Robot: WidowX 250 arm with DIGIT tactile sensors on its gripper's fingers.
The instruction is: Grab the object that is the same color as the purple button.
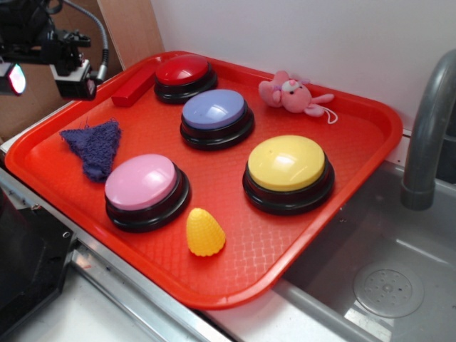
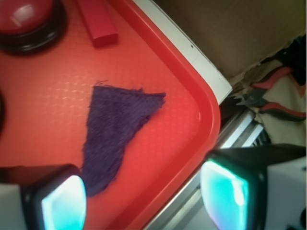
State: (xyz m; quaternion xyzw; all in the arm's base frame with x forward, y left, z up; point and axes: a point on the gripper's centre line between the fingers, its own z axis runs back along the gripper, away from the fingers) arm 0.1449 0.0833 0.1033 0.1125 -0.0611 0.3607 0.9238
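Since the gripper (image 2: pixel 144 194) hangs wide open and empty over the tray's (image 1: pixel 370 142) left edge, shift inward, centre over the purple cloth (image 1: pixel 95 146) lying flat beside the pink button (image 1: pixel 141 182), then descend.

**Count of things on the tray**

One red tray (image 1: pixel 370 121) carries four buttons: red (image 1: pixel 182 70), purple (image 1: pixel 214 109), yellow (image 1: pixel 287 162), pink (image 1: pixel 141 182). Also one purple cloth (image 1: pixel 95 144), one pink bunny (image 1: pixel 288 92), one yellow corn toy (image 1: pixel 204 231), one red block (image 1: pixel 132 88).
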